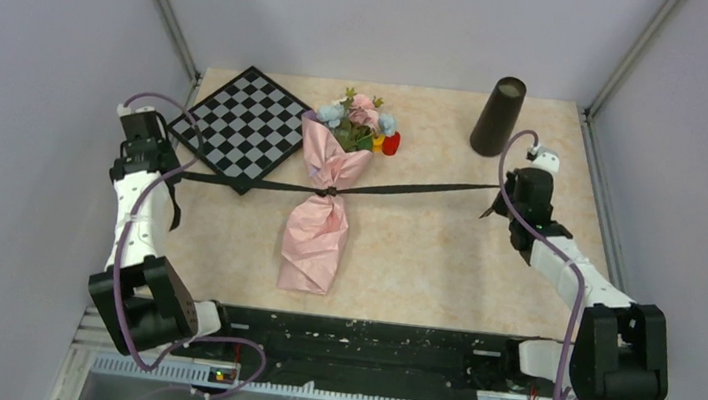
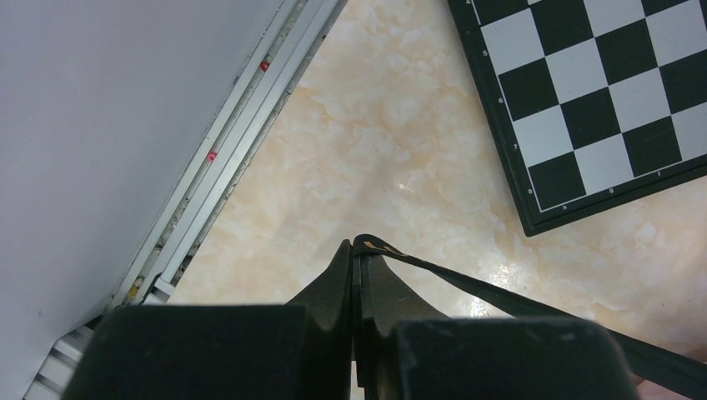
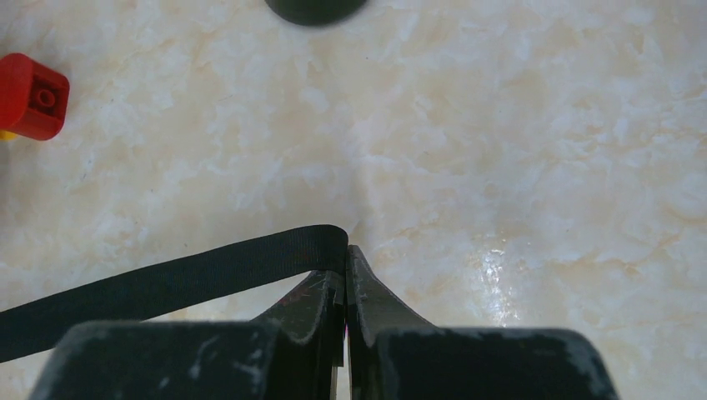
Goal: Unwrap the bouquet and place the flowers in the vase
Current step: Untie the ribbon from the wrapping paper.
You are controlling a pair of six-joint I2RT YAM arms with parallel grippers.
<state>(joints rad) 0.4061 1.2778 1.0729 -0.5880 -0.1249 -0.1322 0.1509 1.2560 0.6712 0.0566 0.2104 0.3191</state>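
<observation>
The vase (image 1: 497,116), a dark tapered cylinder, stands upright near the far right corner of the worktop (image 1: 424,258); from above and behind only its outer wall and rim show, so what is inside it cannot be told. The other holder is the bouquet (image 1: 318,231) itself. Its cone of crinkled pink paper lies flat at the middle of the worktop, with the twisted tail pointing toward the arm bases and the open mouth toward the far side. The flowers (image 1: 360,115) sit in that mouth, with pink, pale blue and cream heads and some green leaf showing past the paper edge. A red and yellow toy block (image 1: 391,144) lies just beside the blooms on their right. A black ribbon (image 1: 412,187) is knotted round the cone's narrow waist and runs out taut to both sides. The left pincer (image 2: 358,250) is pressed together on the ribbon's left end, close to the near corner of the checkered board (image 1: 242,127). The right pincer (image 3: 346,254) is pressed together on the right end, near the vase's foot, with the strap folding over its tips. As for writing, the board's dark border carries small white coordinates: the digits 5 to 8 run along one side and the letters h, g and f along the adjoining one. The ribbon shows a few gold marks right at the left pincer's tips, too small to read.
</observation>
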